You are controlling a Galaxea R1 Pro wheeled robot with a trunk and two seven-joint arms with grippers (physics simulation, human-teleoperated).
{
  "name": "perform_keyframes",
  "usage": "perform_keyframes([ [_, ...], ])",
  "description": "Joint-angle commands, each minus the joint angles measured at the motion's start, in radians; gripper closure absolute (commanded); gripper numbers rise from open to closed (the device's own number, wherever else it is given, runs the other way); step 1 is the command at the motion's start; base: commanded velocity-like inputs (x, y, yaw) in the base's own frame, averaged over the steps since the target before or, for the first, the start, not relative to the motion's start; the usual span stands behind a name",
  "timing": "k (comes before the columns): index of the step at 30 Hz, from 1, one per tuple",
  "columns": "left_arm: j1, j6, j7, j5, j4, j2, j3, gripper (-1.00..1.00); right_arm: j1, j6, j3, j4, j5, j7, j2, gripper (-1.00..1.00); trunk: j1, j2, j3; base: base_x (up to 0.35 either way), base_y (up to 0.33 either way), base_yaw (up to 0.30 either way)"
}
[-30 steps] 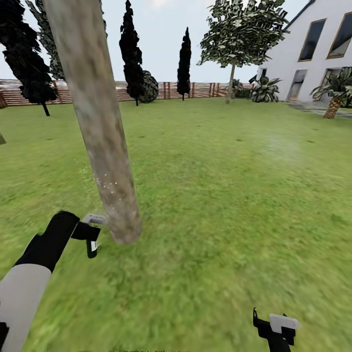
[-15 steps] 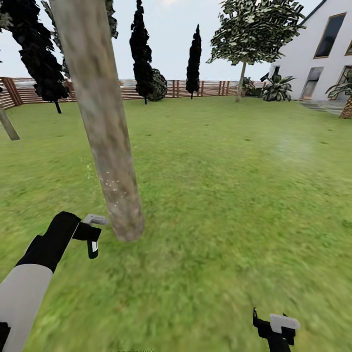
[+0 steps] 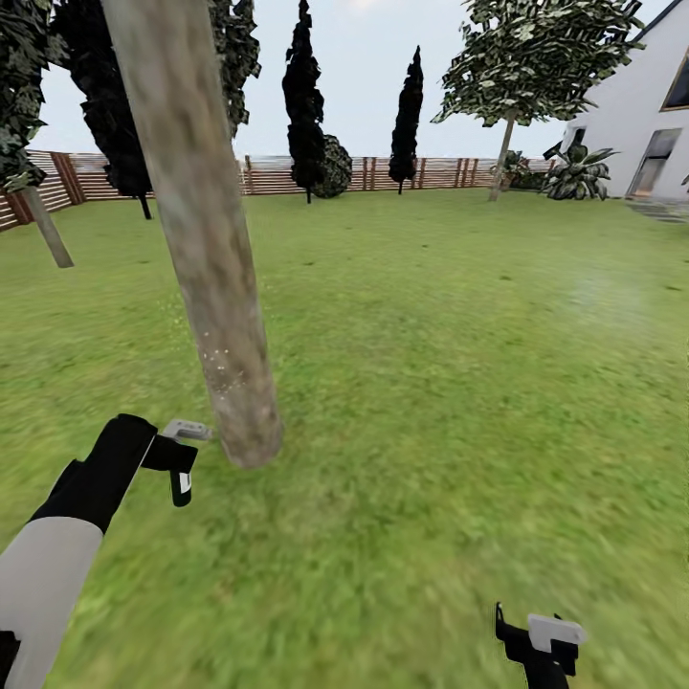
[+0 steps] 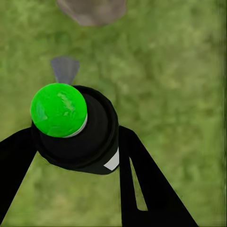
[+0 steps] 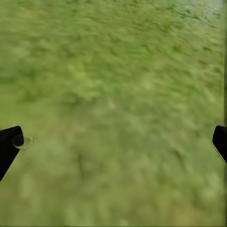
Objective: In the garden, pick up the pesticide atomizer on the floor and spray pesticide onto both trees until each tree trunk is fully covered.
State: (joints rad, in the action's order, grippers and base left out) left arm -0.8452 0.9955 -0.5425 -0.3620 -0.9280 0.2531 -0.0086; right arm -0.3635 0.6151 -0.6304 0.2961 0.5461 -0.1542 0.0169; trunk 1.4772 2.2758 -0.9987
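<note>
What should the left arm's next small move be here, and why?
Probably raise the left gripper and spray higher. It is shut on the atomizer beside the base of the near trunk, where pale specks show only low down; the trunk above looks unspeckled.

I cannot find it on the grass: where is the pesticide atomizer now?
The pesticide atomizer sits between the left gripper fingers, low at the head view's left, beside the near tree trunk base.
</note>
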Motion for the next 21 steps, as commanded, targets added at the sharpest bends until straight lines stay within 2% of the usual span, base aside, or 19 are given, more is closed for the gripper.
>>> perform_keyframes([
  [1,0.000,0.000,-0.001,0.000,0.000,0.000,0.000,1.00,0.000,0.000,0.000,0.000,0.000,0.000,0.000,-1.00,0.000,0.000,0.000,0.095,-0.275,0.000],
  [9,0.000,0.000,-0.001,0.000,-0.001,0.000,0.001,1.00,0.000,0.000,0.000,0.000,0.000,-0.001,0.000,-1.00,0.000,0.000,0.000,0.072,-0.275,0.024],
  [17,0.000,0.000,0.000,-0.001,-0.001,0.001,0.001,1.00,0.000,0.000,0.000,0.000,0.000,-0.001,0.000,-1.00,0.000,0.000,0.000,-0.056,-0.275,0.264],
  [21,0.000,0.000,0.001,-0.002,0.000,0.001,0.001,1.00,0.000,0.000,0.000,0.000,-0.001,-0.001,0.000,-1.00,0.000,0.000,0.000,0.107,-0.254,0.262],
])
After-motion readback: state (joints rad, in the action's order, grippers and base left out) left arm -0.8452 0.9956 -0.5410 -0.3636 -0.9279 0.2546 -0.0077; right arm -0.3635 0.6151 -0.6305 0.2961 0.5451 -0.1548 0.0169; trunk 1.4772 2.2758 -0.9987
